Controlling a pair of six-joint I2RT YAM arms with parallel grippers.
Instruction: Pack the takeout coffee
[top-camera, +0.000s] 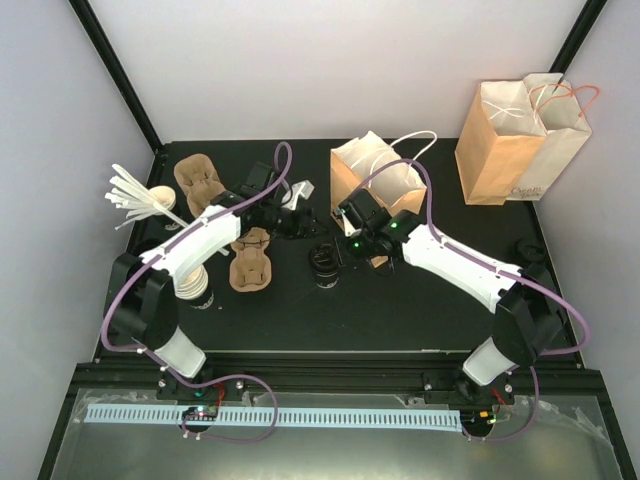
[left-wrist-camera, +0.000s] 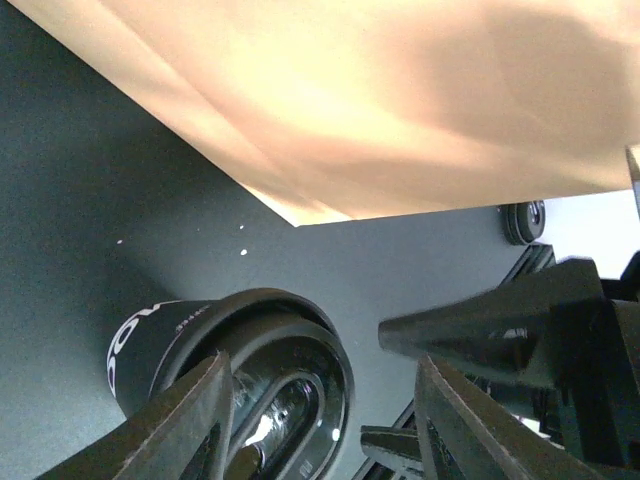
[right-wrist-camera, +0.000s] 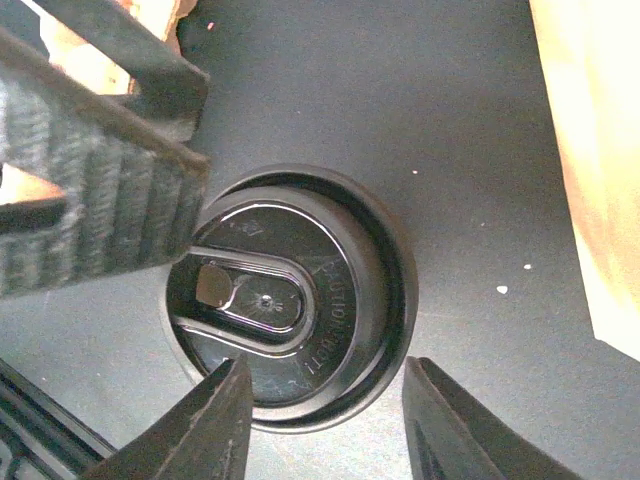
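The takeout coffee (top-camera: 325, 263) is a small dark cup with a round black lid, standing on the black table between my two grippers. In the left wrist view the cup (left-wrist-camera: 265, 385) lies low and left, with my left finger over its lid. My left gripper (left-wrist-camera: 330, 430) is open and holds nothing; in the top view it (top-camera: 300, 222) sits just behind and left of the cup. In the right wrist view the lid (right-wrist-camera: 290, 300) lies just ahead of my open right gripper (right-wrist-camera: 330, 420), seen in the top view (top-camera: 347, 240) behind and right of the cup.
An open brown paper bag (top-camera: 375, 178) stands just behind the grippers, filling the upper part of the left wrist view (left-wrist-camera: 400, 100). A second bag (top-camera: 520, 140) stands at the back right. Cardboard cup carriers (top-camera: 250, 265), a stack of cream cups (top-camera: 195, 285) and white stirrers (top-camera: 135, 195) lie left.
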